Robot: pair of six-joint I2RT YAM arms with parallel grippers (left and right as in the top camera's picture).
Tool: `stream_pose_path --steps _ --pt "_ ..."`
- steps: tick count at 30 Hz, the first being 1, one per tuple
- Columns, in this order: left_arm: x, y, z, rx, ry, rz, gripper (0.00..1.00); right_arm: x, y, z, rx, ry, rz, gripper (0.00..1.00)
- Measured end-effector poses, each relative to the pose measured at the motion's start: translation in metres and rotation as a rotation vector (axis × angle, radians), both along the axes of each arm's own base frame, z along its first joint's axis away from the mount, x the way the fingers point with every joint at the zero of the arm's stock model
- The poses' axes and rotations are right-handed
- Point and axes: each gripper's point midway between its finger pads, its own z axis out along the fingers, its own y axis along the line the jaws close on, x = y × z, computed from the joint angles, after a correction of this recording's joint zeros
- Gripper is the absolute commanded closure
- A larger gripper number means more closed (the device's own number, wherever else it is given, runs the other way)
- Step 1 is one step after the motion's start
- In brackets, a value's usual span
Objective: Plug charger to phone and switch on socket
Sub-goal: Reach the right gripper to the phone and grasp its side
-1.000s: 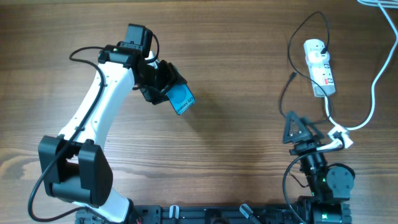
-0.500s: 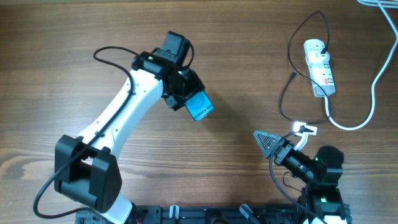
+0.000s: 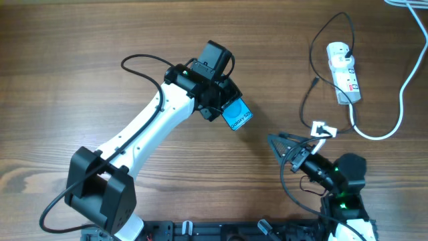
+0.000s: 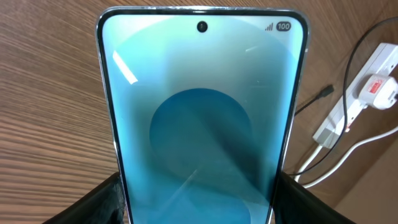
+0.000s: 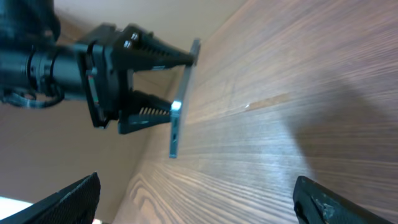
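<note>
Phone (image 3: 239, 115) sits clamped in the left gripper (image 3: 224, 107), whose fingers close on its lower sides, and its cyan screen fills the left wrist view. In the overhead view it lies at mid-table, right of centre and well apart from the socket (image 3: 344, 72) at the far right. A second ago it was held well to the left. Half a second ago it was partway across, so the left arm has carried it rightward at the same tilt.

From the right wrist view the phone appears edge-on between those two black fingers. Its free end is held clear of the wood.

The right gripper (image 3: 279, 151) is spread wide and holds nothing, its fingers at the two lower corners of its own camera view. A second ago it pointed up the table near the white cord (image 3: 401, 87). Now it has swung round to face left, toward the phone, and sits near it with bare wood between.

The charger (image 3: 304, 107) lies as before. Its thin black cable loops from the white adapter on the socket, and its free end rests on the table left of the strip.
</note>
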Motion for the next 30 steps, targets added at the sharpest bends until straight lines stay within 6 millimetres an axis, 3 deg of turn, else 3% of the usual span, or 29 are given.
stream_pose_path --steps 5,11,15,21,30 --pt "-0.003 -0.016 0.003 -0.025 -0.011 0.009 0.57 0.001 0.025 0.006 -0.005 -0.038 0.002 0.00" --pt "-0.022 -0.041 0.005 -0.051 -0.004 -0.046 0.57 0.010 0.038 0.004 -0.007 -0.048 -0.063 0.02" --pt "-0.034 -0.055 0.008 -0.083 0.017 -0.084 0.57 0.022 0.036 0.005 0.019 -0.054 -0.110 0.16" --pt "-0.046 -0.066 0.010 -0.119 0.047 -0.124 0.56 0.029 0.037 -0.019 0.002 0.032 -0.125 0.36" --pt "-0.050 -0.070 0.010 -0.114 0.041 -0.135 0.56 0.035 0.041 -0.011 0.019 0.012 -0.119 0.57"
